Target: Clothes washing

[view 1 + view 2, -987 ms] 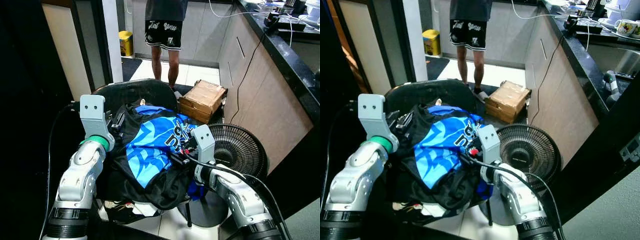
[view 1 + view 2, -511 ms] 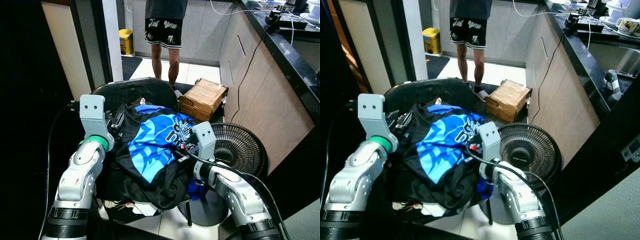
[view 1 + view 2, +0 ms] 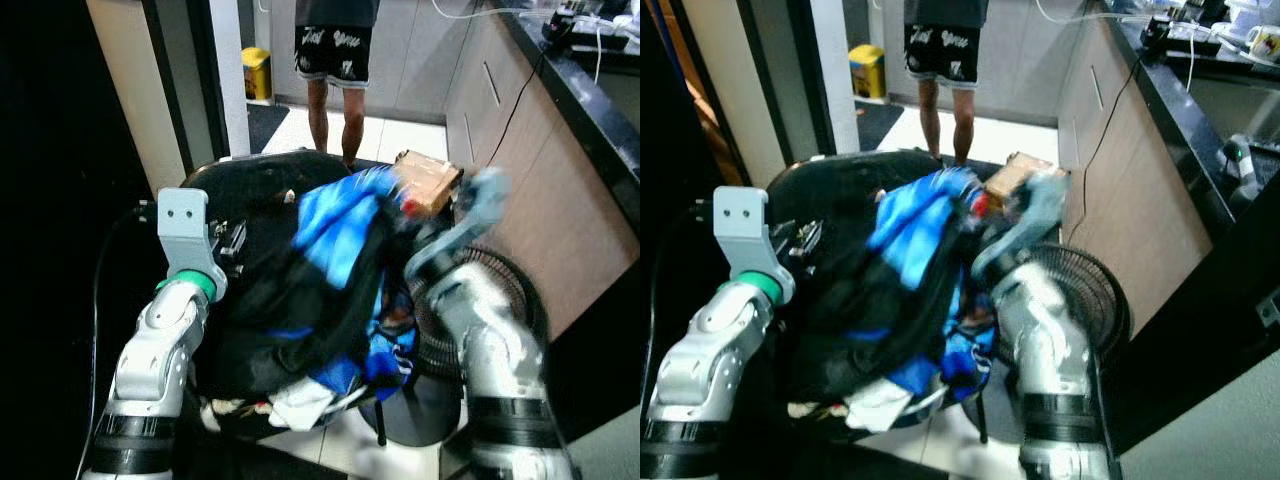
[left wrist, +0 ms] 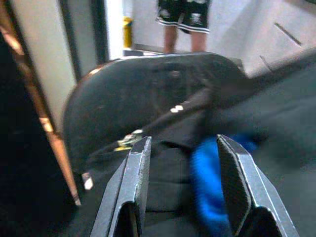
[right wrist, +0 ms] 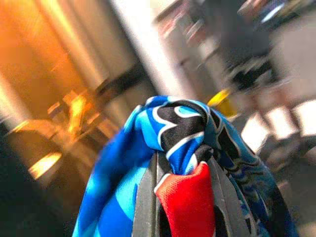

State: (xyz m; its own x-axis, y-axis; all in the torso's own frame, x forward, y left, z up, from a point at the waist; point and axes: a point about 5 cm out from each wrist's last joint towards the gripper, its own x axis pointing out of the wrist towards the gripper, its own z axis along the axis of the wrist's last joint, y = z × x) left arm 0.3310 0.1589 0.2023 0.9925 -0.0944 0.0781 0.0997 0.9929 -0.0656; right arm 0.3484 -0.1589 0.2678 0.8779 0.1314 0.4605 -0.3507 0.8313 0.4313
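A blue and black jersey (image 3: 340,215) with a red patch hangs lifted above a heap of dark clothes (image 3: 265,325) on a black round-backed chair (image 3: 250,175). My right gripper (image 3: 405,205), blurred and raised at the heap's right side, is shut on a bunched fold of the jersey (image 5: 173,133). My left gripper (image 3: 232,243) stands open at the heap's left edge, its fingers (image 4: 131,185) either side of black and blue cloth without clamping it. A white garment (image 3: 300,400) pokes out at the heap's bottom.
A person (image 3: 335,60) in black shorts stands beyond the chair on the tiled floor. A cardboard box (image 3: 435,180) and a black floor fan (image 3: 525,305) are at the right, below a dark counter (image 3: 590,90). A yellow bin (image 3: 257,72) is far back.
My right arm has swung up and back, pulling the jersey off the top of the heap into the air. The left arm has stayed put. The camera has tilted slightly.
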